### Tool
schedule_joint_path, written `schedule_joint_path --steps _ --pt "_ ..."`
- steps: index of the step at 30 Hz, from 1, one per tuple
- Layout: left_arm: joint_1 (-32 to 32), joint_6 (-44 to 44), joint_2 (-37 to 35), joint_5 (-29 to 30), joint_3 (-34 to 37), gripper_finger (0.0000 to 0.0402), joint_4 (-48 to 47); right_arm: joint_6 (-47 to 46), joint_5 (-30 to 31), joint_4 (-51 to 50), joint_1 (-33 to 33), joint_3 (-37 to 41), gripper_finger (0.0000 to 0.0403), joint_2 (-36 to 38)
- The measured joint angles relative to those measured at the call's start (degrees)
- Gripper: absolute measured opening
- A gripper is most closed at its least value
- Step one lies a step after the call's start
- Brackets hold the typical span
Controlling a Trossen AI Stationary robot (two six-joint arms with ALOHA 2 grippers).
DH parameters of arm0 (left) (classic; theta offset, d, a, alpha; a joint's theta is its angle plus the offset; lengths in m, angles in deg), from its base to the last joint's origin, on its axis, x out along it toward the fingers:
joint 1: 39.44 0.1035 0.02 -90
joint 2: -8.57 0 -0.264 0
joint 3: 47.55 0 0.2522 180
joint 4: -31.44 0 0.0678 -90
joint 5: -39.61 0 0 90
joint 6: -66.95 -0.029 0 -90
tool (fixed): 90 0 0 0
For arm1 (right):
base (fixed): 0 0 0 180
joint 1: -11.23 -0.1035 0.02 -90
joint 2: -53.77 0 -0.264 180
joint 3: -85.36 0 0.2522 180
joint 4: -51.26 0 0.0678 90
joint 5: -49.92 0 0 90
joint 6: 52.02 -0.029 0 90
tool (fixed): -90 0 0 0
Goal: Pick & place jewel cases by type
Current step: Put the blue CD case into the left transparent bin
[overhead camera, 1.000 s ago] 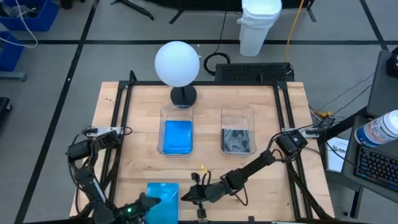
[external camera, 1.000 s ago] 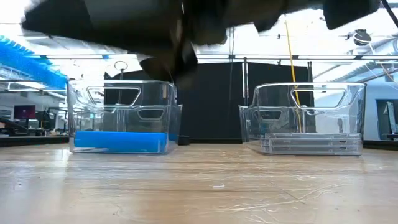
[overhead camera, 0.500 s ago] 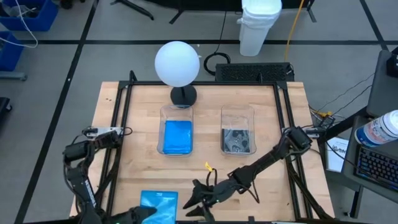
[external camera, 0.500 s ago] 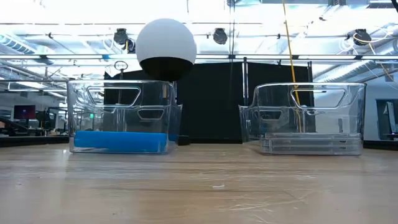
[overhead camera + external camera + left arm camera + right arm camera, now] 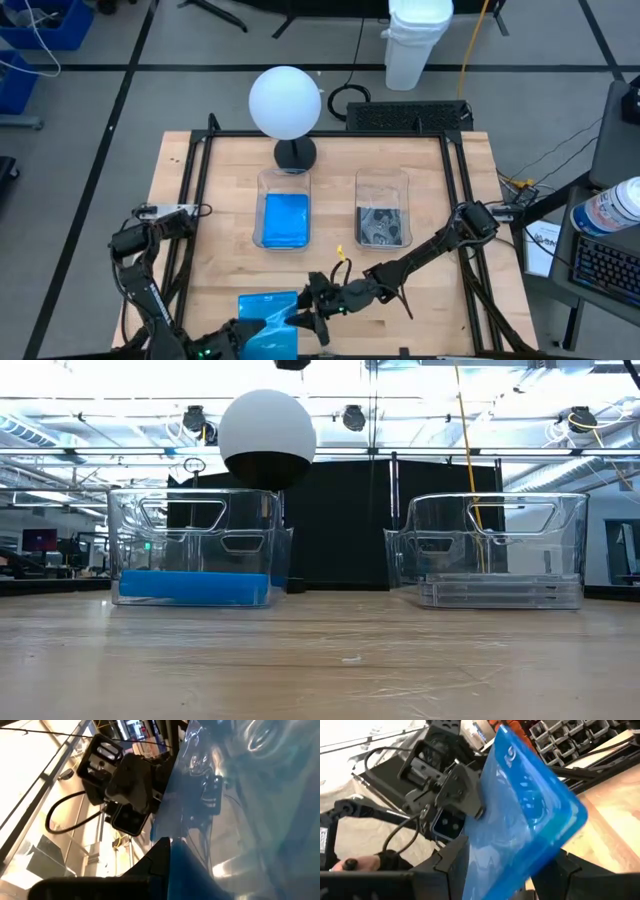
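Blue jewel case between both grippers' fingers

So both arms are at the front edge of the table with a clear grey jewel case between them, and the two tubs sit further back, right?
Not quite: the jewel case between the left gripper and the right gripper is bright translucent blue, not clear grey, as the right wrist view shows. Both arms are at the table's front edge, and the two tubs sit further back.

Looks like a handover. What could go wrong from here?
1. The blue jewel case hangs at the near edge of the table in the left gripper; a slip may drop it off.
2. The right gripper stands open around the case, close to the left one; they may collide.
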Motion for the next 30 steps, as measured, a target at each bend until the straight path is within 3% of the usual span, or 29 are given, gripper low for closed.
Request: schedule_joint_path --steps 6,13,17,20,26,30 --pt "0.6 0.2 0.0 -0.3 0.0 0.0063 0.0 0.0 -3.7 -2.1 1.0 0.0 0.0130 0.0" --pt "0.1 1.1 0.0 0.0 0.0 0.0063 -0.5 3.8 -5.9 -1.8 1.3 0.0 0.0026 0.0" --pt "-0.6 1.4 0.0 0.2 0.0 0.0064 -0.5 4.2 -7.3 -1.8 1.9 -0.1 0.0024 0.0" --pt "-1.7 0.7 0.0 0.2 0.1 0.0078 -0.2 5.6 -8.0 -1.8 2.2 -0.2 0.0045 0.0" --pt "-4.5 0.8 0.0 5.1 0.1 0.0145 -1.0 7.1 -10.1 -1.4 2.5 -0.2 0.0041 0.0" --pt "-7.6 2.0 -0.1 4.6 0.0 0.0193 -0.8 8.4 -10.3 0.1 2.5 0.0 0.0030 0.1"
